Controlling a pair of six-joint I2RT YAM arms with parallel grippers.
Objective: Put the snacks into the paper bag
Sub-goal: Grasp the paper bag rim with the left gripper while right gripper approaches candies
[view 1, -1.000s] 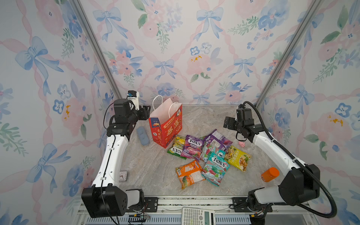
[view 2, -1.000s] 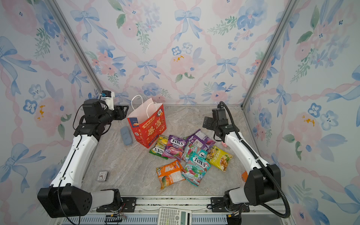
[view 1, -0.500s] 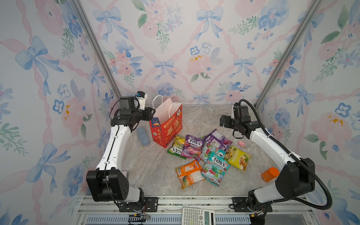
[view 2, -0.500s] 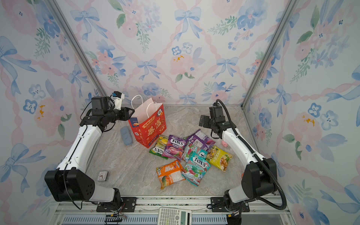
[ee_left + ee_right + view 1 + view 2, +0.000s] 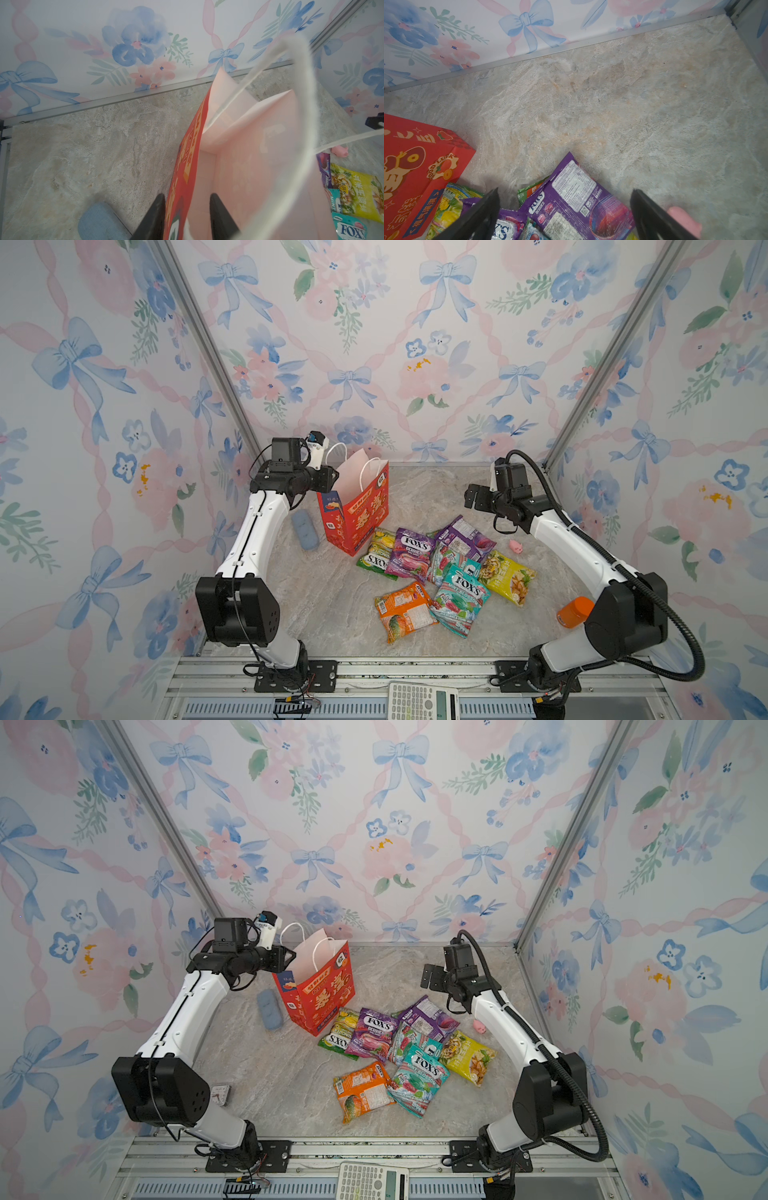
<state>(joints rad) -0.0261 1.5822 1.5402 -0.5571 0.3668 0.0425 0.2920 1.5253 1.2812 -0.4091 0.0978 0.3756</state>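
In both top views the paper bag (image 5: pixel 358 516) stood upright at the table's (image 5: pixel 332 605) left back, mouth open. The snacks (image 5: pixel 440 568) lay in an overlapping heap just beside its base, hard to count. The left gripper (image 5: pixel 329 482) sat at the bag's rim, and the right gripper (image 5: pixel 471 501) hung wide open and empty near the heap's far edge. The left wrist view showed the left gripper (image 5: pixel 187 196) with jaws partly apart astride the bag's red side wall, one finger outside and one inside, apparently not clamped. I judged the step to be steadying the bag's mouth; the next move called for a firm pinch that neither crumpled nor toppled it. A white rope handle (image 5: pixel 299 83) blurred across the lens, and the bag's floor stayed hidden, so its contents were unknown. In the right wrist view the open right gripper (image 5: pixel 565 190) hovered over a purple packet (image 5: pixel 577 199), with most of the heap cut off.
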